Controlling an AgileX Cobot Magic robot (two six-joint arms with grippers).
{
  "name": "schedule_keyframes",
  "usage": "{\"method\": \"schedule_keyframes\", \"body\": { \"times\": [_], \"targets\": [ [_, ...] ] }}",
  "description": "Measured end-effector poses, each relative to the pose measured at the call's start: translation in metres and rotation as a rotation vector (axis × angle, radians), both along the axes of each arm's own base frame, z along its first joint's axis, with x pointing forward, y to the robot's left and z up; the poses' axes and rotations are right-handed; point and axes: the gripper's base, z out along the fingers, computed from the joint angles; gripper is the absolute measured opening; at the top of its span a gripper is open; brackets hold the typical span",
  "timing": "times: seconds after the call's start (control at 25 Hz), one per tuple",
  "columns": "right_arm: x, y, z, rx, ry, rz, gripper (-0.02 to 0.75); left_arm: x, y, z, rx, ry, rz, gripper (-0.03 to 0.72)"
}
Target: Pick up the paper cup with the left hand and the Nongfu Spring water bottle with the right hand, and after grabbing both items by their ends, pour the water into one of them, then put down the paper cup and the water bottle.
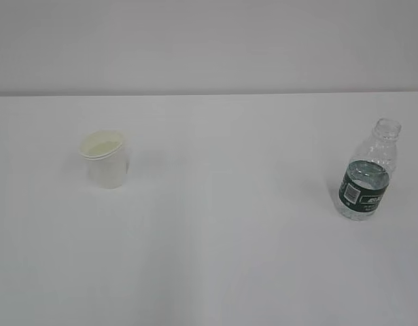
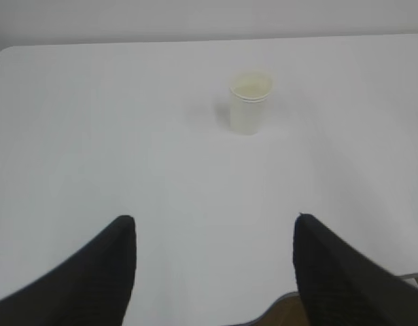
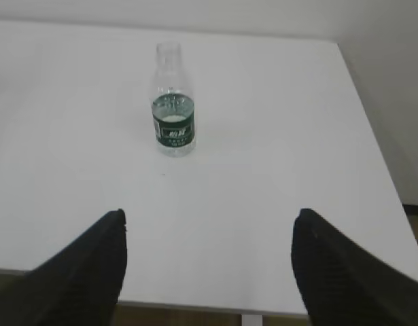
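Only the fingers of each gripper are visible. Left gripper [image 2: 215, 272]: two matte black fingers [image 2: 93, 278], broad at the base and narrowing to rounded tips; the surface shows a fine woven-looking texture. Right gripper [image 3: 209, 268]: two fingers [image 3: 344, 272] of identical black finish and tapered profile. No cables, screws or markings can be made out.

The paper cup [image 1: 105, 159] stands upright at about nine o'clock in the exterior view, white outside, cream inside, rolled rim up. The Nongfu Spring water bottle [image 1: 367, 174] stands upright at three o'clock, well apart from it (clear, ribbed, uncapped, dark green label band), with the water [image 1: 363, 204] low inside.
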Motion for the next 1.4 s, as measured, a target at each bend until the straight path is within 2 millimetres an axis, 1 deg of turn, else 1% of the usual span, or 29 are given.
{"method": "schedule_keyframes", "body": {
  "times": [0.08, 0.2, 0.44, 0.6, 0.68, 1.12, 1.4],
  "targets": [
    [0.008, 0.000, -0.012, -0.003, 0.049, 0.000, 0.564, -0.002, 0.000, -0.006, 0.001, 0.002, 0.000, 0.515],
    [0.015, 0.001, -0.025, -0.005, 0.103, 0.000, 0.564, 0.002, 0.000, -0.016, 0.011, 0.044, -0.001, 0.515],
    [0.023, 0.001, -0.041, -0.010, 0.162, -0.001, 0.564, 0.004, 0.001, -0.020, 0.033, 0.055, 0.015, 0.515],
    [0.026, 0.001, -0.042, -0.012, 0.142, 0.000, 0.564, 0.011, 0.001, -0.033, 0.052, 0.104, 0.022, 0.515],
    [0.027, 0.001, -0.040, -0.012, 0.126, 0.001, 0.564, 0.014, 0.000, -0.036, 0.053, 0.107, 0.021, 0.515],
    [0.028, 0.001, -0.040, -0.008, 0.112, 0.000, 0.565, 0.021, 0.001, -0.040, 0.076, 0.067, 0.040, 0.503],
    [0.035, 0.005, -0.045, 0.049, 0.088, 0.007, 0.565, 0.021, 0.002, -0.040, 0.078, 0.064, 0.041, 0.492]
  ]
}}
